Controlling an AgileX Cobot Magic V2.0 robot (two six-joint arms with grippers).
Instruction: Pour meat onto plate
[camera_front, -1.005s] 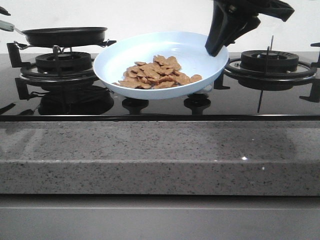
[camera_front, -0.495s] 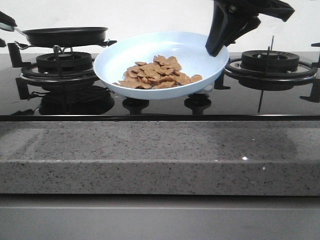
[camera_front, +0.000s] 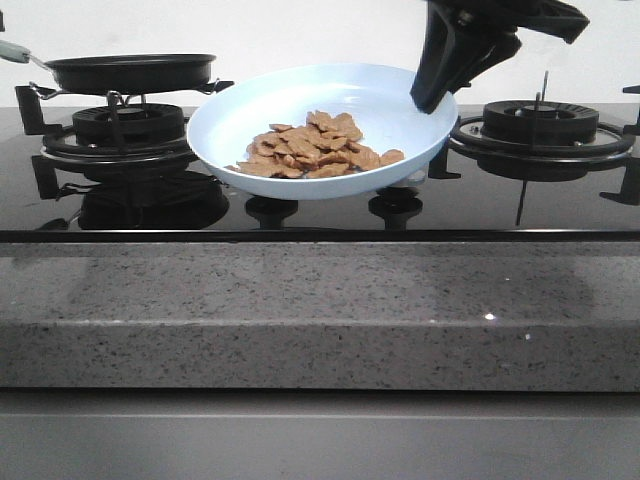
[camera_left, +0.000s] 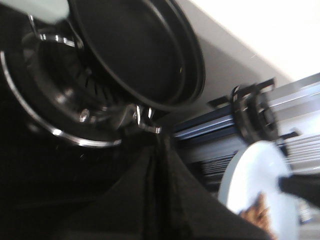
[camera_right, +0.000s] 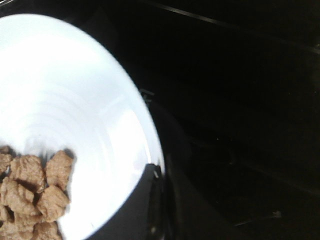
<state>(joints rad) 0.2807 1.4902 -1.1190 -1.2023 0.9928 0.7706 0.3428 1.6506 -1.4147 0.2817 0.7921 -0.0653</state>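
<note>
**Meat on plate, right claw at rim**

Plate (camera_front: 320, 125) sits tilted over the stove middle, between the two burners, meat (camera_front: 315, 147) heaped on its near-left part. Right claw (camera_front: 428, 98) pinching the plate's right rim. Black frying pan (camera_front: 130, 72) on the left burner (camera_front: 125, 130), apart from the plate. Left claw (camera_left: 159, 165) pressed together near the pan; it holds nothing. Grey worktop (camera_front: 320, 310) in front.

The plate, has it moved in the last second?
No. The plate sits at the same spot over the stove middle, held by the right hand.
</note>
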